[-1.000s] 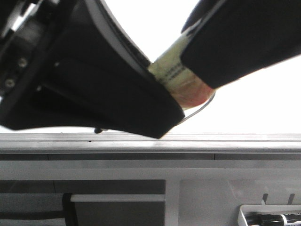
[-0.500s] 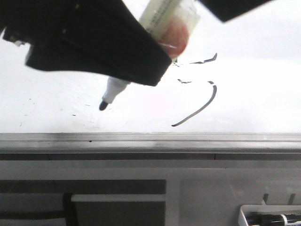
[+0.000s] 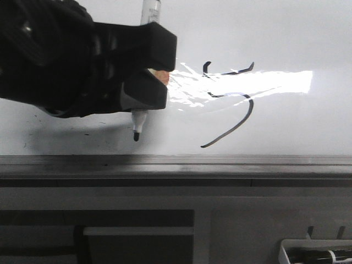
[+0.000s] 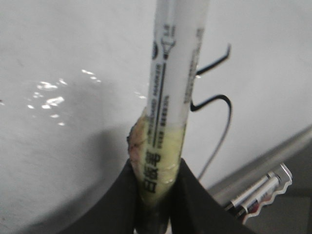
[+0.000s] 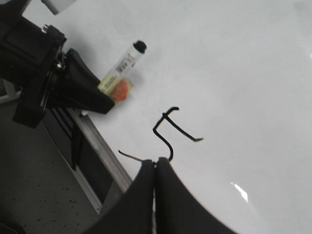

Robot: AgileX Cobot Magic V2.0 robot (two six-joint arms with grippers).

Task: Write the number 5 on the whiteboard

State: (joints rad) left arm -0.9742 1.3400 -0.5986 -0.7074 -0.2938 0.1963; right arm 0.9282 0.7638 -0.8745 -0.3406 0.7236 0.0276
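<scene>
Clamping a marker (image 3: 144, 66) by its barrel, the left hand (image 3: 144, 82) is held off to the left of the number 5 (image 3: 231, 104), so the tip hangs near the whiteboard (image 3: 308, 126) without covering the strokes. The figure sits near the board's lower rail (image 3: 220, 162). The right hand (image 5: 155, 170) is pressed together, empty, beside the 5's tail.

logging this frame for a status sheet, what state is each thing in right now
left gripper: shut on the white marker pen
white marker pen: uncapped, tip off the strokes
thin black hand-drawn number 5: drawn, top bar, hook and curved tail visible
glossy white whiteboard: marked, glare patch across it
right gripper: shut, empty
white tray of spare markers: holding markers
</scene>
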